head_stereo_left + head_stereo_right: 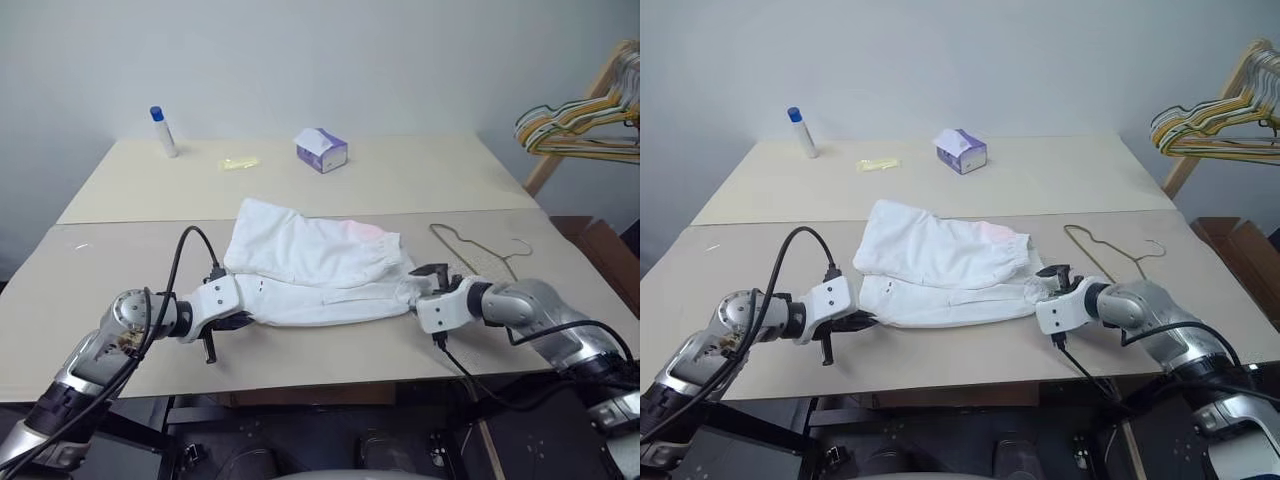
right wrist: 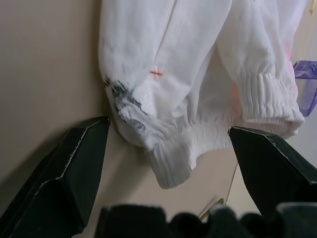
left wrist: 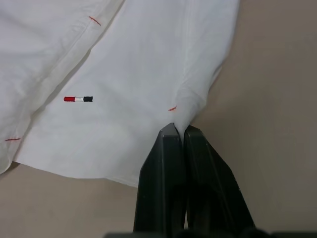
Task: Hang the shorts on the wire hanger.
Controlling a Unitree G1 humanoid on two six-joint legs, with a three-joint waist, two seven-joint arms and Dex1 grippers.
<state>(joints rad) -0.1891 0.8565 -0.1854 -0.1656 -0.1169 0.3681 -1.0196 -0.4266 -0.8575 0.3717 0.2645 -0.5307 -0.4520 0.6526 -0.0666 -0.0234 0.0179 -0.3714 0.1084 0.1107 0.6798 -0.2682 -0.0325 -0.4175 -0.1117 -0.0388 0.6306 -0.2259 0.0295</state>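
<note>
The white shorts lie crumpled on the near table, with a faint pink patch toward the right. My left gripper is shut on a corner of the shorts' hem at their left end, beside small red stitch marks. My right gripper is open at the shorts' right end, and the gathered elastic waistband sits between its two fingers without being pinched. In the head view this gripper rests at the table surface. The gold-coloured wire hanger lies flat on the table just behind my right gripper.
On the far table stand a purple-and-white tissue box, a white bottle with a blue cap and a small yellow item. A bunch of coloured hangers hangs on a wooden rack at the right.
</note>
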